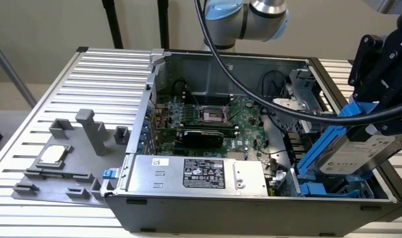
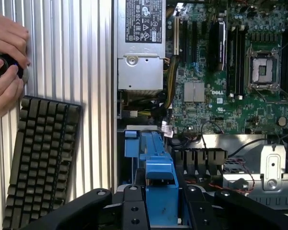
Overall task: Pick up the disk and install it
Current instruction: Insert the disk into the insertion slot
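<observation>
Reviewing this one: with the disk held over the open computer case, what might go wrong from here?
1. The disk hangs tilted in the gripper, so it may catch on the blue bay rails instead of sliding in.
2. The black cable sags across the case close to the disk and might snag.
3. A person's hand is near the keyboard beside the case, possibly within the arm's sweep.

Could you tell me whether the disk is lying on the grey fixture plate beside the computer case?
No, the disk is held tilted by the gripper at the blue drive bay inside the case.
</observation>
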Available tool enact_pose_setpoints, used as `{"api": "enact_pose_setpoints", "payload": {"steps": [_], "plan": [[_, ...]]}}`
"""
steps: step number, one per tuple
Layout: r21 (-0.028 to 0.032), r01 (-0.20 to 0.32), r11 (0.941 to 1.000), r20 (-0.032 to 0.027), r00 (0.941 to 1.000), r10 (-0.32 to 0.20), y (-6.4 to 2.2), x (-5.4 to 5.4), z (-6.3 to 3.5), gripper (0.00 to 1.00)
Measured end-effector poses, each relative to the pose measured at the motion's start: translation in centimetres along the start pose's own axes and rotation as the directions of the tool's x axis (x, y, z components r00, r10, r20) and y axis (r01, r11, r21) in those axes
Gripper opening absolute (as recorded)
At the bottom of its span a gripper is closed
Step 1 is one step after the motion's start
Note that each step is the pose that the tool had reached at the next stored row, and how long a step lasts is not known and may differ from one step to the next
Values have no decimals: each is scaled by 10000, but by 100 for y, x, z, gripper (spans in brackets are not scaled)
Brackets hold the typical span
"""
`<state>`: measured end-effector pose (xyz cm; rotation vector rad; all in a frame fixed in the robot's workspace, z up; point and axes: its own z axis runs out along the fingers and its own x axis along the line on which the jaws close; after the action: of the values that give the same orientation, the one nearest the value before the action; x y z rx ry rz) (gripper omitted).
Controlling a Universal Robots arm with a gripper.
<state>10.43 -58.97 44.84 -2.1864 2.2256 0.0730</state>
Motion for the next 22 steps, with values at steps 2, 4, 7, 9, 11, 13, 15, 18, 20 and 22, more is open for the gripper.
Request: {"api": "enact_pose_setpoints", "payload": {"steps": [2, 4, 7, 9, 11, 13, 15, 18, 20, 22], "plan": [[0, 0, 10000, -8, 10000, 0, 0, -1, 11, 33], [0, 0, 10000, -19, 10000, 0, 0, 0, 19, 33], [-2, -1, 10000, -33, 10000, 1, -1, 0, 38, 33], [-4, -1, 10000, -38, 10000, 1, -1, 1, 52, 33], [-4, -1, 10000, -40, 10000, 1, -1, 1, 68, 33], [-4, -1, 10000, -39, 10000, 1, -1, 2, 83, 33], [-4, -1, 10000, -40, 10000, 1, -2, 2, 93, 33], [-5, -1, 10000, -37, 10000, 1, -2, -3, 111, 33], [-4, 2, 10000, -38, 10000, -2, -6, -10, 120, 33], [-5, 4, 10000, -38, 10000, -4, -8, -17, 133, 33]]}}
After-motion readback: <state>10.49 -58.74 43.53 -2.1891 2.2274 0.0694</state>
